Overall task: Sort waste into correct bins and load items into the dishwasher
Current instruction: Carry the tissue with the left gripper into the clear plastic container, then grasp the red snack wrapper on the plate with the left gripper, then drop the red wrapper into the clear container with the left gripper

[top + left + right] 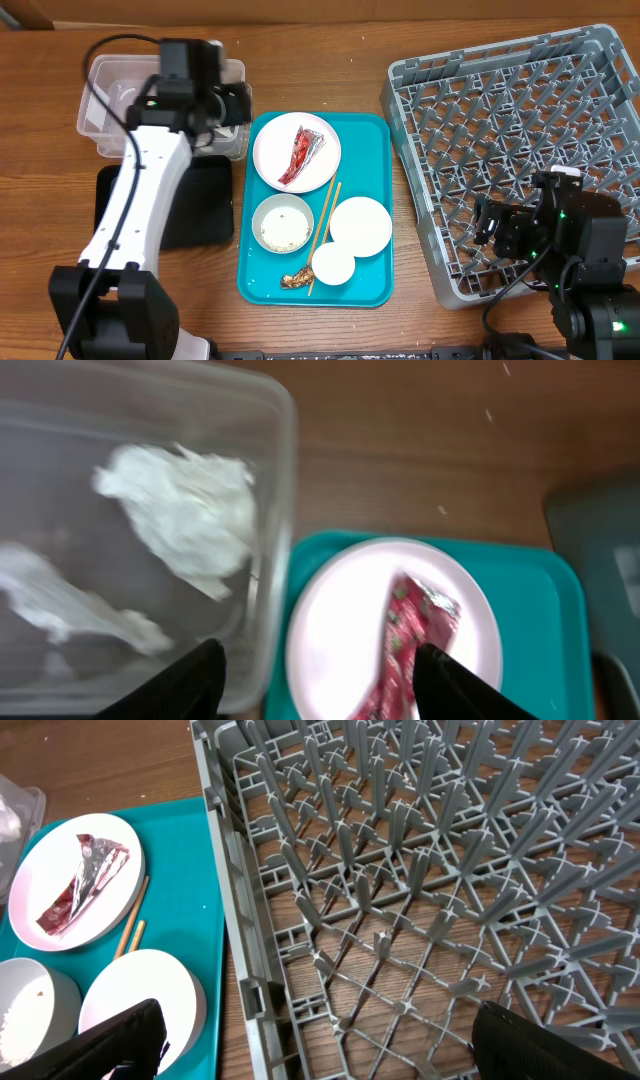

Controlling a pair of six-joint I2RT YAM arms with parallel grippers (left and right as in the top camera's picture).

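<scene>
While the left gripper (320,695) hangs over the rim of the clear rectangular plastic tub (275,510), its two black fingers (200,680) stand well apart with nothing between them. Two crumpled white paper napkins lie inside the tub: one (185,510) ahead of the gripper, the other (60,610) farther along the tub floor. One red crinkled wrapper (410,635) lies on the large white round plate (330,620), just beside one fingertip and not gripped.

A teal plastic tray (375,150) carries four white dishes: that plate, a smaller plate (360,225), a small bowl (257,215) holding loose off-white rice grains (283,232), and a small cup (333,265). One pair of thin wooden chopsticks (325,225) lies between them, and one small crumpled gold wrapper (295,280) sits beside the cup. One shallow black rectangular tray (205,200) lies next to the teal tray, partly under the left arm.

The right gripper (330,1055) is spread wide and empty above the single large grey plastic dish rack (420,870), the dishes off to its side.
</scene>
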